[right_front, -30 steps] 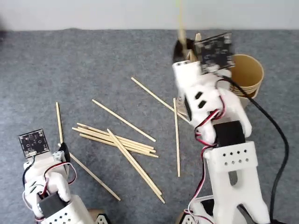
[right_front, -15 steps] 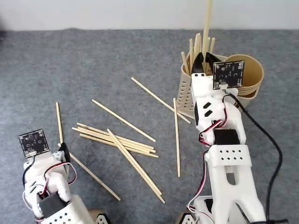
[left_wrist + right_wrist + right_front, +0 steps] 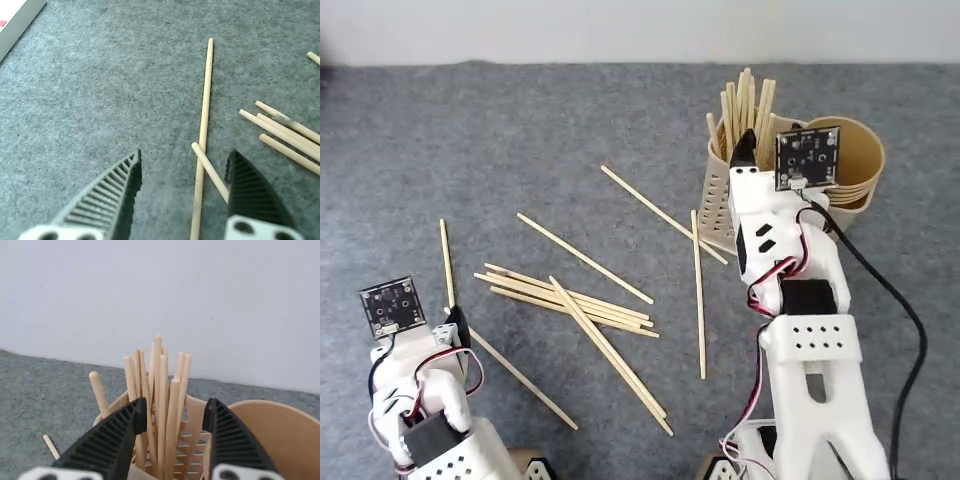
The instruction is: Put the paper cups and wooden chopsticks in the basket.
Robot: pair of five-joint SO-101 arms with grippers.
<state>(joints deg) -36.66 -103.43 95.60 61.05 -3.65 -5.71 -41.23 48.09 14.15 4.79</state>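
Wooden chopsticks (image 3: 161,390) fill the basket (image 3: 194,430) beyond spread right jaws; left jaws gape over loose sticks (image 3: 202,135).

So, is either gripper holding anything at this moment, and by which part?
Nothing is held: the left gripper and the right gripper are both open.

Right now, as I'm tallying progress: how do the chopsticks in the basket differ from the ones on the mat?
The bundled chopsticks stand nearly upright in the basket; the loose chopsticks lie flat on the grey mat. The bundled chopsticks are packed together; the loose chopsticks are scattered, several crossing. Both are plain pale wooden sticks.
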